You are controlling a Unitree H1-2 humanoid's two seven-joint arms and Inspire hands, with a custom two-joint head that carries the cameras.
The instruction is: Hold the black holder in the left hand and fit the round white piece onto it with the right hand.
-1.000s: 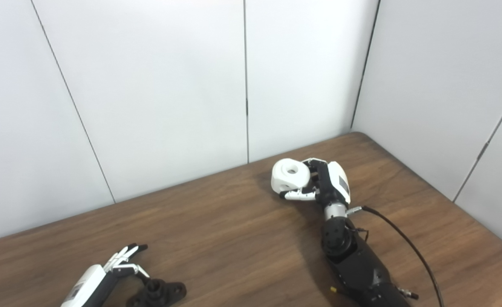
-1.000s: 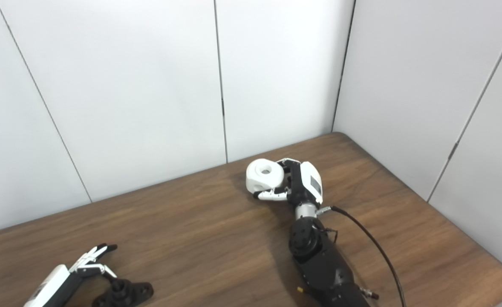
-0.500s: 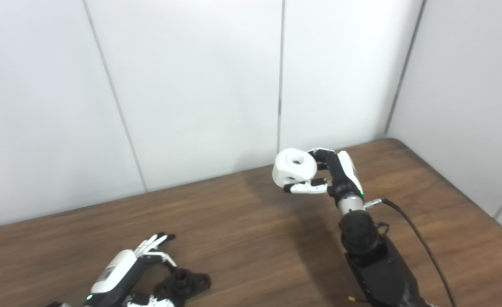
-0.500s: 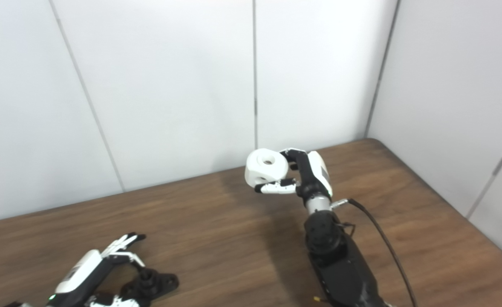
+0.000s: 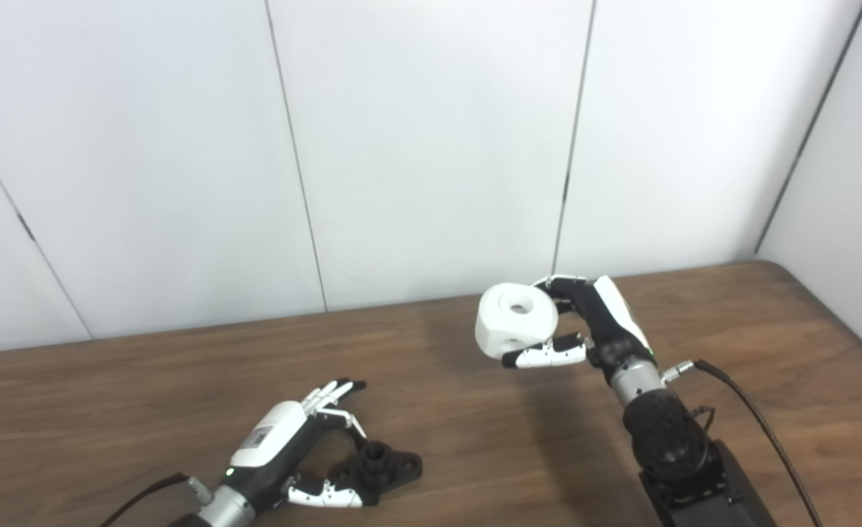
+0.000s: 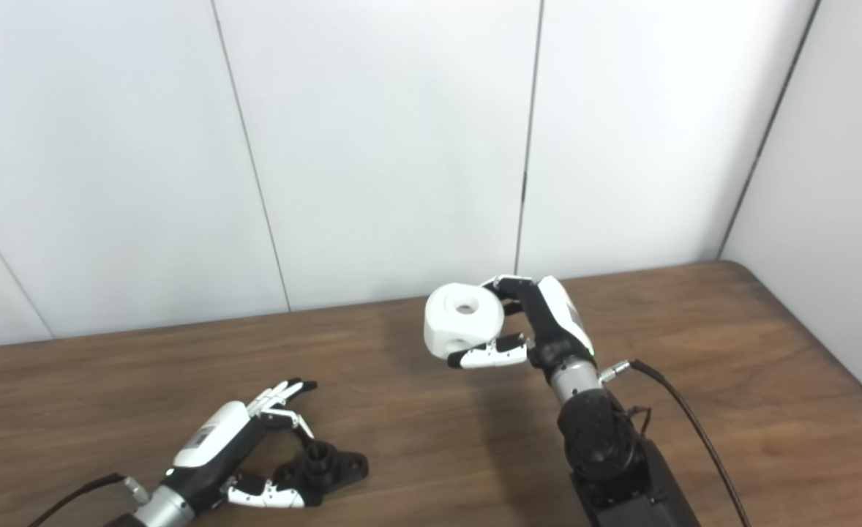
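Note:
The black holder lies flat on the wooden table at the front left, its short post pointing up. My left hand has it between the index finger and thumb: the other fingers stretch out over the table and the thumb curls in front of the holder's near side. My right hand is shut on the round white piece, which has a hole in its top face. It holds the piece above the table at centre right, well apart from the holder. Both also show in the right eye view: the holder and the white piece.
White wall panels stand close behind the table, and another wall closes the right side. A black cable runs from my right wrist across the table toward the front right. The table's rounded far right corner is near the walls.
The camera has swung left, so the whole picture shifted right. My right hand has lifted the white piece off the table. My left thumb has curled in beside the holder.

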